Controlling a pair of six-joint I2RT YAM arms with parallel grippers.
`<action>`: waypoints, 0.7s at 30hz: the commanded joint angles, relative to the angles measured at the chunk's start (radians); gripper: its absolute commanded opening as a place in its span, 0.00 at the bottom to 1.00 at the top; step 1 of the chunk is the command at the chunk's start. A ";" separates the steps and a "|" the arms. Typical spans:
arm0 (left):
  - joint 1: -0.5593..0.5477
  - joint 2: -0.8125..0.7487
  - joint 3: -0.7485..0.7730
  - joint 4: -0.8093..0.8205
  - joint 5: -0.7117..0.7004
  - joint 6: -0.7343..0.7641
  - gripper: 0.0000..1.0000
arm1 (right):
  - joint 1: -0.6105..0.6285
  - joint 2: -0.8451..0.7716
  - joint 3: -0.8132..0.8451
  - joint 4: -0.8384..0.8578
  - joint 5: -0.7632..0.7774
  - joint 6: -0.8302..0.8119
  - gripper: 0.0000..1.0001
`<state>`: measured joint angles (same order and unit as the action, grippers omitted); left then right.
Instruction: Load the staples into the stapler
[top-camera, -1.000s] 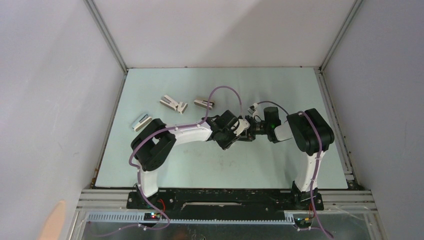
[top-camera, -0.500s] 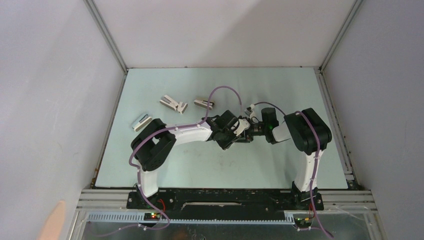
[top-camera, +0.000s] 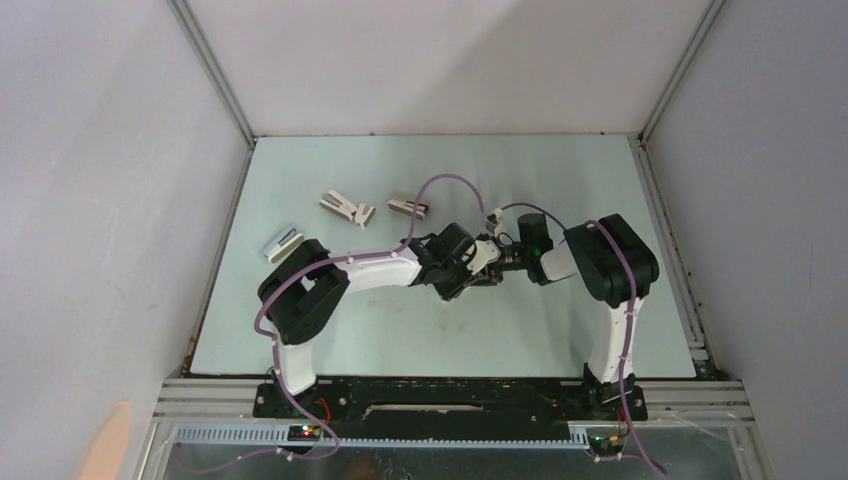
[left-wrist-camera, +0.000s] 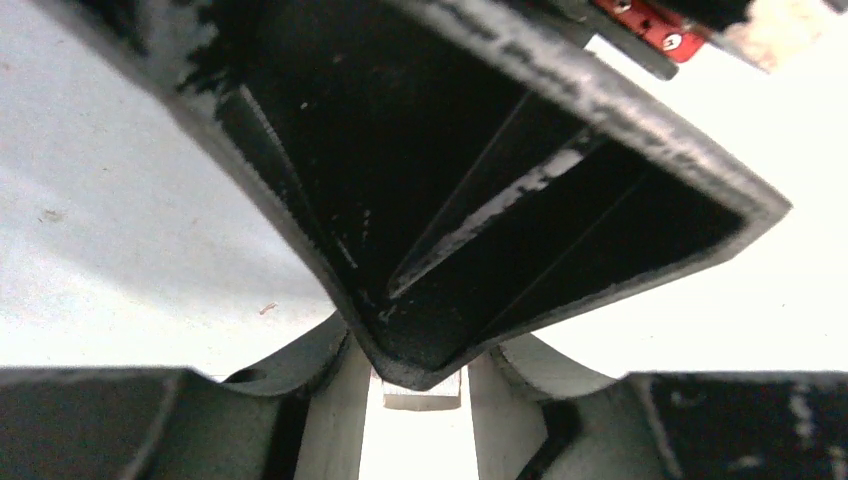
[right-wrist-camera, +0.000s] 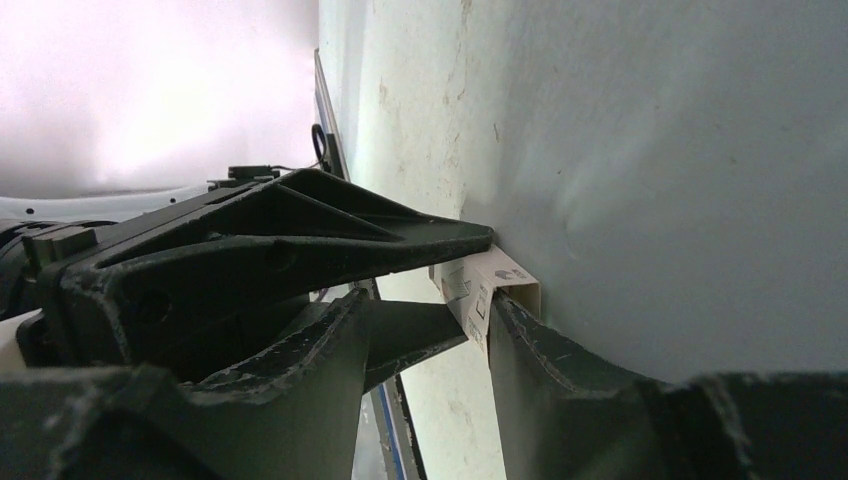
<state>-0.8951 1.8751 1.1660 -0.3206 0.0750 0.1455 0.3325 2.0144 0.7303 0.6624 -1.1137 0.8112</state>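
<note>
The staples are a small white printed box (right-wrist-camera: 487, 276), held at the table's middle between the black fingers of my left gripper (top-camera: 484, 260). In the left wrist view only its end (left-wrist-camera: 422, 400) shows between the fingers (left-wrist-camera: 335, 420), behind my right gripper's big black finger (left-wrist-camera: 450, 200). My right gripper (top-camera: 499, 254) faces the left one. Its jaws stand apart, and one finger (right-wrist-camera: 530, 345) rests against the box's open end. The stapler (top-camera: 284, 243), slim and pale, lies at the far left of the mat, away from both grippers.
Two stubby wedge-shaped white and beige staplers (top-camera: 347, 208) (top-camera: 408, 206) lie behind the left arm. Grey walls enclose the pale green mat (top-camera: 560, 330) on three sides. The purple cable (top-camera: 440, 185) arches over the left wrist.
My right gripper has shifted a little to the left, closing in on the left gripper and the box. The left arm has hardly moved.
</note>
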 joint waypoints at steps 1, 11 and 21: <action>-0.020 -0.035 -0.031 0.048 0.049 0.054 0.40 | 0.032 0.022 0.051 -0.056 -0.064 -0.058 0.48; -0.036 -0.065 -0.059 0.075 0.042 0.055 0.41 | 0.012 0.012 0.077 -0.190 -0.060 -0.140 0.50; -0.036 -0.144 -0.110 0.015 0.006 0.033 0.52 | -0.035 -0.004 0.073 -0.253 -0.047 -0.187 0.52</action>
<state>-0.9234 1.8141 1.0801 -0.2752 0.0849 0.1768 0.3176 2.0315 0.7891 0.4416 -1.1675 0.6727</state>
